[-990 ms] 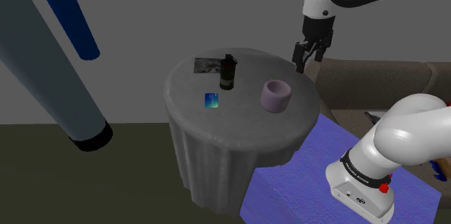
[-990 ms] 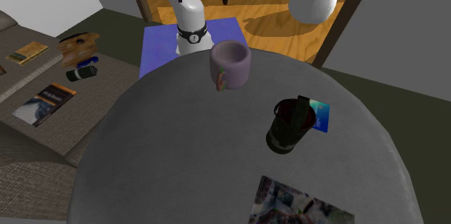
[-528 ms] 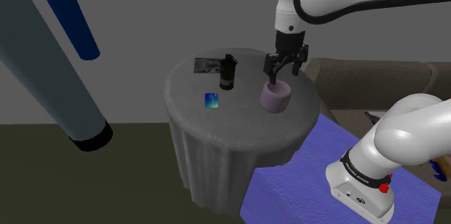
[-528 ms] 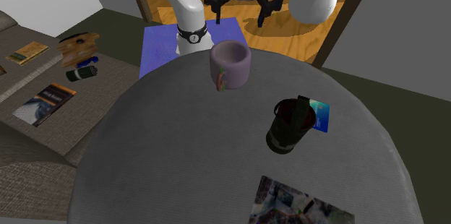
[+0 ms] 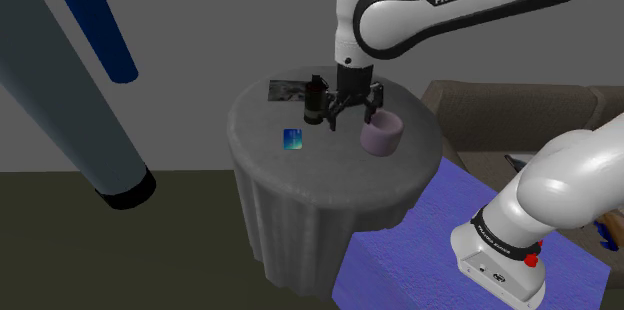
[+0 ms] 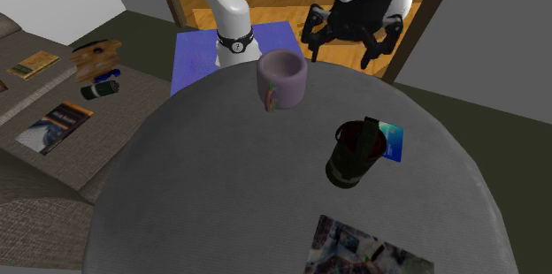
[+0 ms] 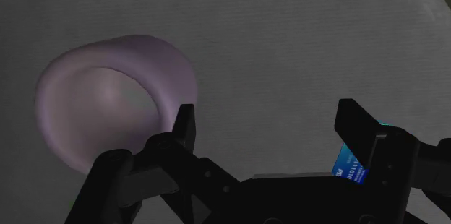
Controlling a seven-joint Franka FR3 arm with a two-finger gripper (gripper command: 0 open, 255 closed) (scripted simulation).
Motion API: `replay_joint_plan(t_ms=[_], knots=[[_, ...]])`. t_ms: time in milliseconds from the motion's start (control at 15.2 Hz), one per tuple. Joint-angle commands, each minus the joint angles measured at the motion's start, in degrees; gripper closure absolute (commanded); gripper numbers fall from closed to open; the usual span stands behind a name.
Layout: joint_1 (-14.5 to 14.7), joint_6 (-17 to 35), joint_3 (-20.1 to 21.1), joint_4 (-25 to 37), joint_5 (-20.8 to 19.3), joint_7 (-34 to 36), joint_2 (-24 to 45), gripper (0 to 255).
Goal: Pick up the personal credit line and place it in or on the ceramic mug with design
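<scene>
Over the round grey table (image 5: 300,208), the white arm (image 5: 450,3) had swung in from the 3 o'clock edge in the shoulder view, past the lilac mug (image 5: 381,134). Its gripper (image 5: 350,118), fingers apart and empty, hung beside the dark bottle (image 5: 316,100). The blue card (image 5: 292,138) lay flat at its 8 o'clock, so the pickup seemed next.

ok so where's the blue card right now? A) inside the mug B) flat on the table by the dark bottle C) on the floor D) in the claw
B: the blue card lies on the table near the dark bottle, while the open claw hangs empty by the lilac mug.
</scene>
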Motion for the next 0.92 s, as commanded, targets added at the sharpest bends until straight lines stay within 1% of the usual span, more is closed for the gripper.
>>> replay_joint_plan(t_ms=[0, 330, 660, 858], knots=[[-0.29, 2.31, 1.47, 2.36, 0.11, 3.97, 4.00, 0], [-0.41, 7.91, 4.37, 8.97, -1.80, 13.90, 14.96, 0], [0.85, 11.83, 5.15, 16.74, -5.45, 23.19, 25.62, 0], [1.21, 14.05, 5.09, 15.59, -5.94, 23.56, 26.75, 0]])
